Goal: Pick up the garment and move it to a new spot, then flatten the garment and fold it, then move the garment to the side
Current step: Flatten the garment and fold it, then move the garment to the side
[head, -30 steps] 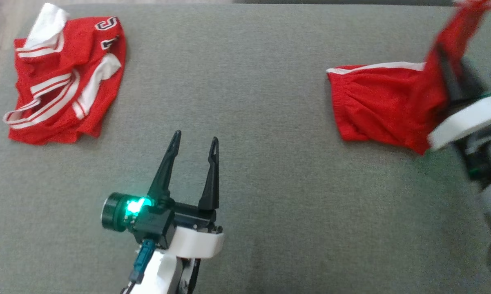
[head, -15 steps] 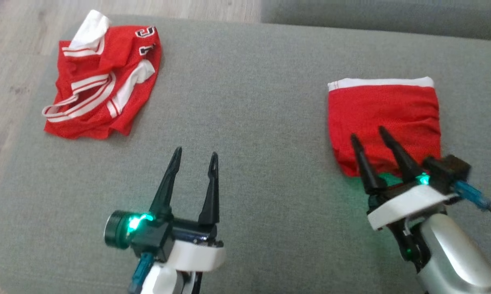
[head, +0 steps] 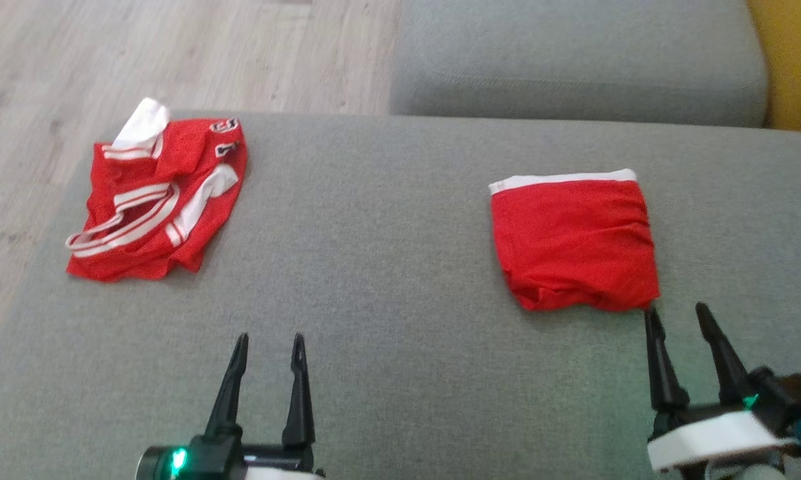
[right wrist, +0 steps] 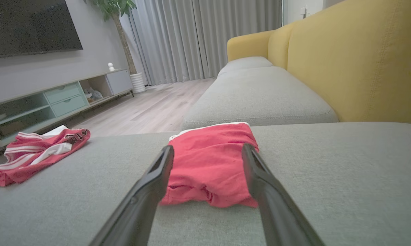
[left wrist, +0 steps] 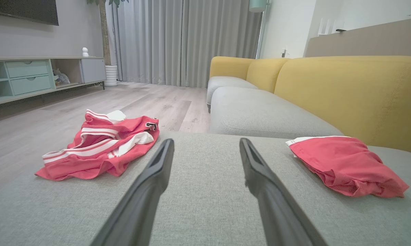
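Head view: folded red garment (head: 574,240) lies flat on grey cushion (head: 387,267), right side. Right gripper (head: 677,311) jaws apart, empty, tips just short of its near edge. Left gripper (head: 270,337) also spread, holding nothing.

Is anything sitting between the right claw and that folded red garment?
Nothing visible. The right claw, open, points at the folded garment with its tips right by the near edge; only bare grey cushion lies around them.

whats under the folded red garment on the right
The folded red garment lies directly on the grey sofa cushion. Its own lower layers are covered, so anything tucked inside cannot be seen.
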Robot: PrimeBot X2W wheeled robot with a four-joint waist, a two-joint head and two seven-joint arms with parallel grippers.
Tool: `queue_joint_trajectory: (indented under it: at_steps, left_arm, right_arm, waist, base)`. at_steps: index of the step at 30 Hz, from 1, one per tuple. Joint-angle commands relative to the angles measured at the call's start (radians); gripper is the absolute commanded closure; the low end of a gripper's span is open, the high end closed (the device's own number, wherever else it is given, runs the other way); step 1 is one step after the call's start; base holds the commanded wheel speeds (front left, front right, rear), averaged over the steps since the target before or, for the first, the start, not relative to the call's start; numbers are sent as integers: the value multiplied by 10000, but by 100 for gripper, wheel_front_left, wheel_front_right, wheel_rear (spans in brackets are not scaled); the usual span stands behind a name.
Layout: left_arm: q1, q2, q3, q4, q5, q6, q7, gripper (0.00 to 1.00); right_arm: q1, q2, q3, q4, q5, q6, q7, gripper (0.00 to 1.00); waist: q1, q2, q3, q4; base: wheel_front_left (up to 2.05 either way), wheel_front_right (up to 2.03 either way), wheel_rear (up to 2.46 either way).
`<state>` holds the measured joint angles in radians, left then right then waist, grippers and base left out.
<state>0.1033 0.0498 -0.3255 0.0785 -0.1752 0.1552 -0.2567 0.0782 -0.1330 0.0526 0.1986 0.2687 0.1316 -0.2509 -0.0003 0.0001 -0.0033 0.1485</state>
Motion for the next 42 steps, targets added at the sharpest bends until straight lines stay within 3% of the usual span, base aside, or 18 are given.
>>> queue_joint_trajectory:
  at_steps: [1, 14, 36, 42]
  left_arm:
    - [-167, 5, 397, -295, 40, 32, -51, 0]
    - [289, 5, 860, 32, 186, -172, -51, 0]
    - [176, 5, 780, 144, 185, -162, -51, 0]
    - [1, 5, 582, 51, 214, -117, -51, 0]
  right_arm:
    - [-189, -47, 128, -423, -292, -9, -106, 0]
    - [753, 628, -428, -686, -1936, -9, -108, 0]
    - [570, 691, -360, -693, -2218, -9, -108, 0]
    - [62, 533, -217, 66, -2169, -9, -108, 0]
  waist:
    - [3, -1, -189, -118]
    - [3, -1, -525, -177]
    - [3, -1, -392, -297]
    - [3, -1, -7, -303]
  base:
    - [0, 0, 0]
    - [0, 0, 0]
    - [0, 0, 0]
    - [0, 0, 0]
